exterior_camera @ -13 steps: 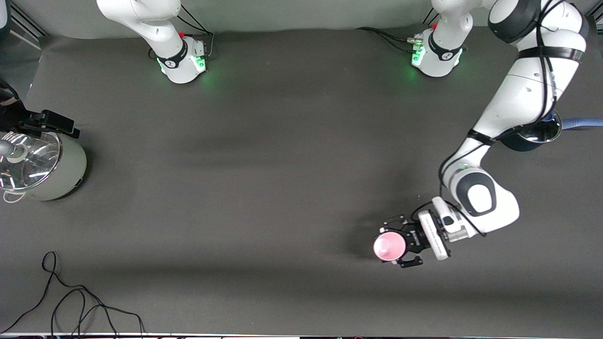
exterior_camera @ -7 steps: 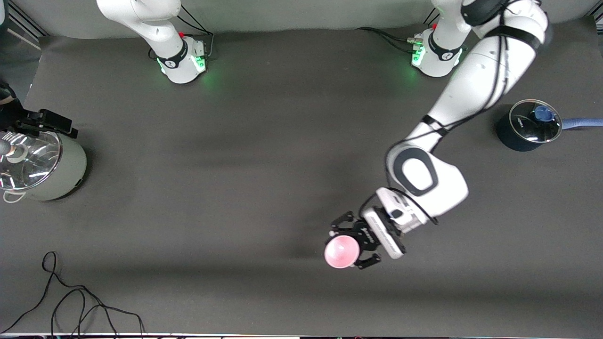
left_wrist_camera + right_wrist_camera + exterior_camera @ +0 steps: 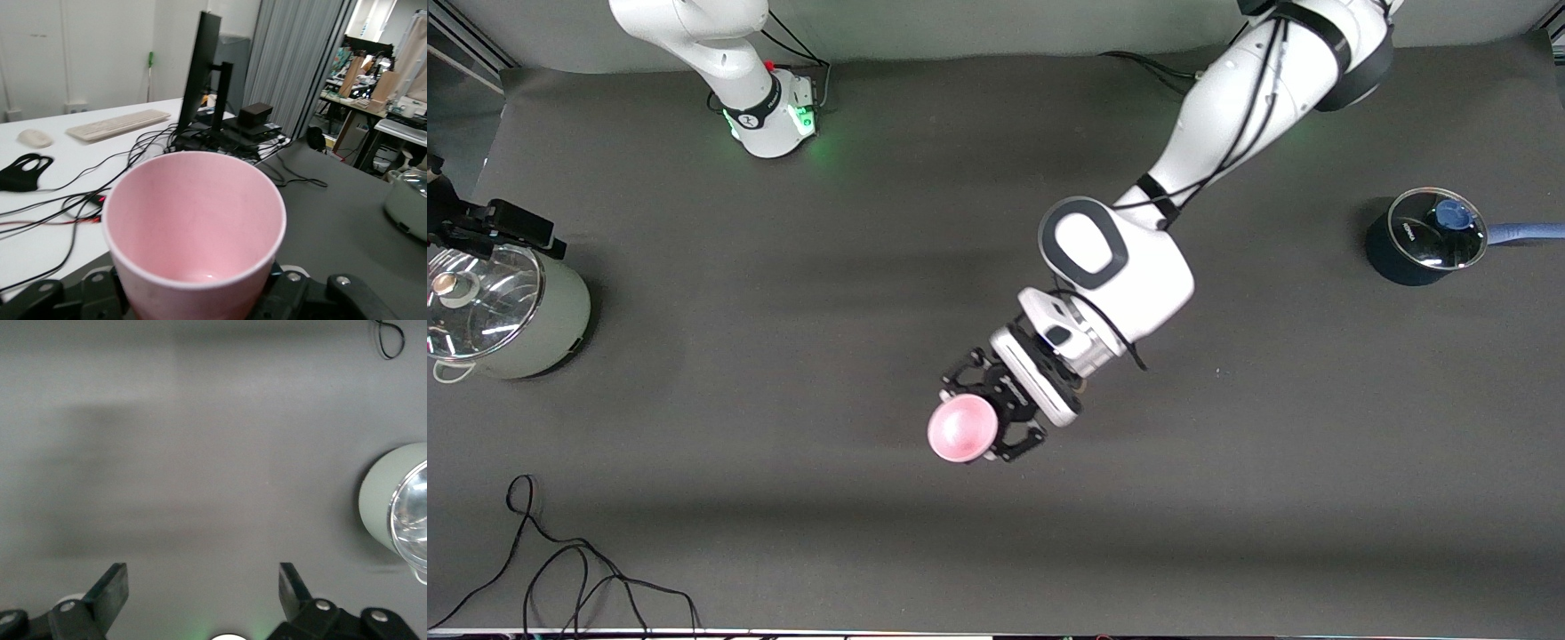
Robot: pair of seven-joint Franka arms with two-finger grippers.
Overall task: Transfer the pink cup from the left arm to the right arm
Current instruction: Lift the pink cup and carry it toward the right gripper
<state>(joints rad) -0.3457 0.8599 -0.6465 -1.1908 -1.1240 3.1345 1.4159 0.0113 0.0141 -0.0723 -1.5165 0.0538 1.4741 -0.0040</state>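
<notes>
The pink cup [image 3: 961,428] is held up over the middle of the bench [image 3: 783,498], its open mouth tipped toward the front camera. The left pincer [image 3: 985,418] has its black linkage fingers closed on the cup's lower body, one at each side; in the left wrist view the cup [image 3: 194,230] is empty. The right pincer [image 3: 203,583] has its fingers spread wide with nothing between them, over the bench at the right arm's end, near the grey-green pot [image 3: 503,311]. A dark lidded saucepan [image 3: 1424,236] stands at the left arm's end.
</notes>
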